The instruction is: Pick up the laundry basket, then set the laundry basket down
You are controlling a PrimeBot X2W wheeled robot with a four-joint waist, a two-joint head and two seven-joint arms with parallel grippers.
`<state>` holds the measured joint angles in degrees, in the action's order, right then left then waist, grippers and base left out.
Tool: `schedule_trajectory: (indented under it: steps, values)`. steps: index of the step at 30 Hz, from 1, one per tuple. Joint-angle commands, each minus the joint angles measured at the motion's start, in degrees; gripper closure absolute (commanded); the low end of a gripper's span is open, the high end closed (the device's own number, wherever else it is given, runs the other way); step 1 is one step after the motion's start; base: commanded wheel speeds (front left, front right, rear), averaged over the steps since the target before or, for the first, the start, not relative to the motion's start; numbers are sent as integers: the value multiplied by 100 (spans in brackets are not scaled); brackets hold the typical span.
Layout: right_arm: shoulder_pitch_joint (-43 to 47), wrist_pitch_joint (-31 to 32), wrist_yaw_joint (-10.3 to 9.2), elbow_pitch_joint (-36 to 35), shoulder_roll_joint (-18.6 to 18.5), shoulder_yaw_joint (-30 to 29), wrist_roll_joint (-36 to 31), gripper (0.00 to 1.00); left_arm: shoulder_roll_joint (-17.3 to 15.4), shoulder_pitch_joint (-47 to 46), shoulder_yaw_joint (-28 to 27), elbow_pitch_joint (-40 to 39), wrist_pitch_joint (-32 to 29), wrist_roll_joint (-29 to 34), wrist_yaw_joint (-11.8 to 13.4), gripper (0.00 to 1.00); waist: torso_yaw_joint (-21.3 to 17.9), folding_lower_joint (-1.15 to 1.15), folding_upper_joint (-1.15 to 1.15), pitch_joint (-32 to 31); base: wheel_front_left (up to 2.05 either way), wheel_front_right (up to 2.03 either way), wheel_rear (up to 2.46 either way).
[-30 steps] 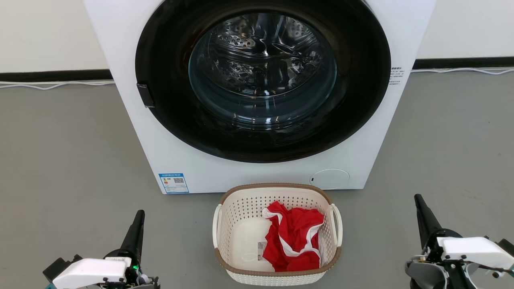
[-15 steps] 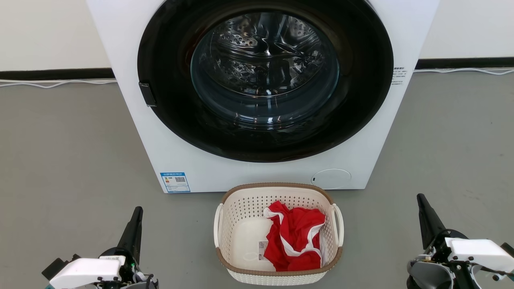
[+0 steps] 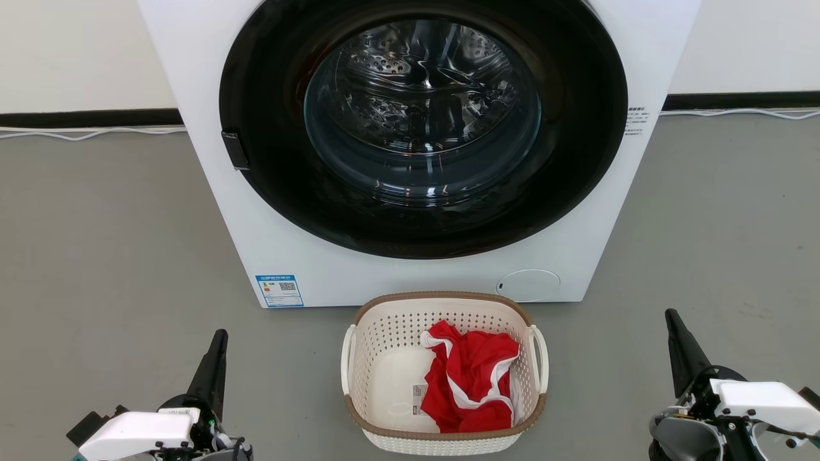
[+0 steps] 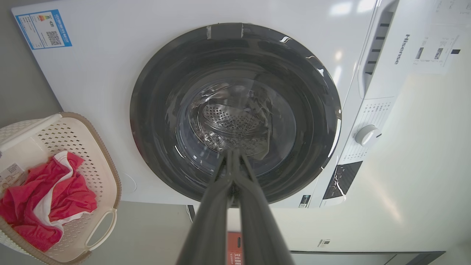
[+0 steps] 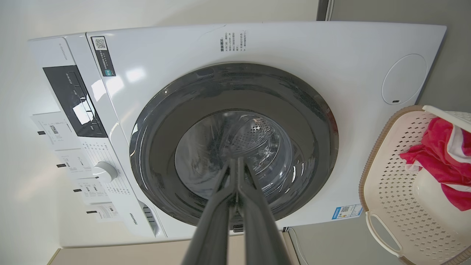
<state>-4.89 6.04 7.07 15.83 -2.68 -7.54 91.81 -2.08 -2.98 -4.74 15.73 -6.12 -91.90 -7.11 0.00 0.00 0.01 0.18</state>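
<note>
Laundry basket [image 3: 410, 330] on the floor [image 3: 115, 256], red garment [image 3: 471, 378] inside.

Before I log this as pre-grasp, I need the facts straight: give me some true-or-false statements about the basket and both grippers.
The laundry basket sits on the floor before the washer. True.
The left gripper holds a basket handle. False: it is shut on nothing, apart from the basket.
A red garment lies in the basket. True.
The right gripper is open. False: its fingers are pressed together.
</note>
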Motion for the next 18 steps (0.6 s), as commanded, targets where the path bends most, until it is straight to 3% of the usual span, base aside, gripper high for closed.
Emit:
schedule_trajectory:
  steps: [1,18]
  values:
    - [-130,43,42,-180,-20,104,38,100,-80,-321,-178,-167,-37,-27,-37,100,0,0,-1,0,0,0,0]
    - [-130,43,42,-180,-20,105,38,100,-80,-321,-178,-167,-36,-27,-37,100,0,0,-1,0,0,0,0]
